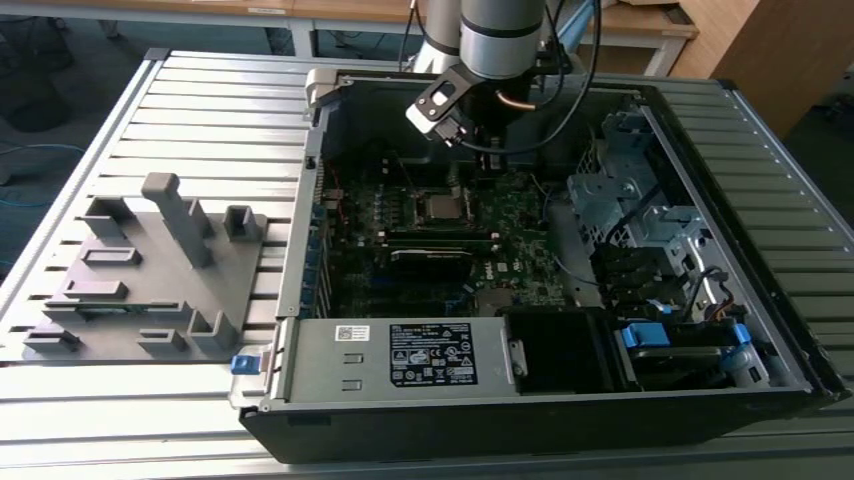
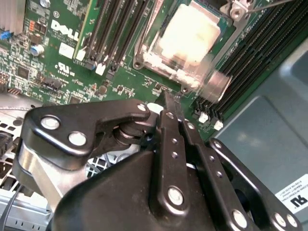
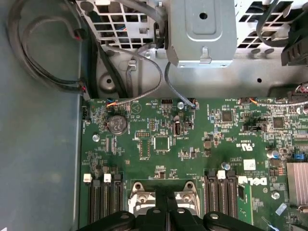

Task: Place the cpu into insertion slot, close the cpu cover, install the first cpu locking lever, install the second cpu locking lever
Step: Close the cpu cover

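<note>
Exterior view: open computer case (image 1: 561, 425) lies on its side on the slatted table (image 1: 200, 110), with the arm reaching in from above. hand (image 1: 490, 160) hangs inside the case over the motherboard (image 1: 514, 225), just past the insertion slot (image 1: 445, 208) on the side toward the case's far wall. Grey moulded fixture (image 1: 147, 270) sits on the table to the exterior view's left of the case, well apart from the hand. Labelled power supply (image 1: 400, 355) sits at the near end of the case.

Second wrist view: the hand's two fingers (image 2: 169, 144) are pressed together with nothing between them. Their tips are close above the board, just beside a socket corner. cpu (image 2: 190, 36) is seated in the slot, bright silvery face up. cpu cover (image 2: 144, 50) stands up at the socket edge nearest the fingers, and the chip is uncovered. The cover looks raised, not closed. Blurred round silver part (image 2: 216, 84) sits at the socket corner nearest the fingertips. Black memory slots (image 2: 115, 29) run along both sides of the socket. Can't tell whether either locking lever is latched.

First wrist view: fingertips meet over the middle of one socket edge, with the cover's silver corners on either side. Coin cell (image 3: 117, 124) sits on the board and grey cables (image 3: 144, 72) run just off its edge, both by the metal cage (image 3: 202, 29) and well apart from the hand.
</note>
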`<state>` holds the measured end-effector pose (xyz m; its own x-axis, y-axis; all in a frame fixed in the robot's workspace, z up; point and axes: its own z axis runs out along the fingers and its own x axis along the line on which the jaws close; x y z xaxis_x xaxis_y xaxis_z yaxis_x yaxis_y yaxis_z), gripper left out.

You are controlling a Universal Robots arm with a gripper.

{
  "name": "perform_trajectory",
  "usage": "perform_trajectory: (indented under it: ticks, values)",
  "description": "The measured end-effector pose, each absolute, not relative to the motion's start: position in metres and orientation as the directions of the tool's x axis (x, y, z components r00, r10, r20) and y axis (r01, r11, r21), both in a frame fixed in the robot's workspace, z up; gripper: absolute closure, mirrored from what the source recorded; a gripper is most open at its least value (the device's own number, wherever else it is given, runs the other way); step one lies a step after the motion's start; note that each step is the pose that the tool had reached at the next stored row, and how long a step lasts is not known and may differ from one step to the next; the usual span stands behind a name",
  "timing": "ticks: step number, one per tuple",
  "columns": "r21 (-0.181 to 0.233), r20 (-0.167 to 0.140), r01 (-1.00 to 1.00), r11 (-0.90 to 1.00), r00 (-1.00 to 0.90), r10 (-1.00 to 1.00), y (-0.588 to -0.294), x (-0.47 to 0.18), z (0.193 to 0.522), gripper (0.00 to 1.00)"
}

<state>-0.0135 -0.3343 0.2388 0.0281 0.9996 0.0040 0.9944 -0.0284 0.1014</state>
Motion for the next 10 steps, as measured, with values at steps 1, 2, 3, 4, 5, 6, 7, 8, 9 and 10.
perform_trajectory:
  ticks: [1,2,3,4,5,6,7,8,9,10]
  values:
    - [0.101,0.004,0.994,-0.028,0.028,1.000,-0.3343,-0.0136,0.2388,0.90]
    - [0.101,0.004,0.994,-0.028,0.028,1.000,-0.3343,-0.0136,0.2388,0.90]
    - [0.101,0.004,0.994,-0.028,0.028,1.000,-0.3343,-0.0137,0.2388,0.90]
    - [0.101,0.004,0.994,-0.028,0.028,1.000,-0.3343,-0.0137,0.2388,0.90]
    - [0.101,0.004,0.994,-0.029,0.028,1.000,-0.3343,-0.0137,0.2388,0.90]
    - [0.101,0.004,0.994,-0.029,0.028,1.000,-0.3343,-0.0138,0.2388,0.90]
    - [0.099,0.004,0.995,-0.029,0.028,1.000,-0.3343,-0.0138,0.2387,0.90]
    - [0.090,0.004,0.996,-0.029,0.028,1.000,-0.3343,-0.0138,0.2385,0.90]
    - [0.079,0.003,0.996,-0.029,0.028,1.000,-0.3343,-0.0138,0.2383,0.90]
    - [0.068,0.003,0.997,-0.029,0.028,1.000,-0.3343,-0.0137,0.2382,0.90]
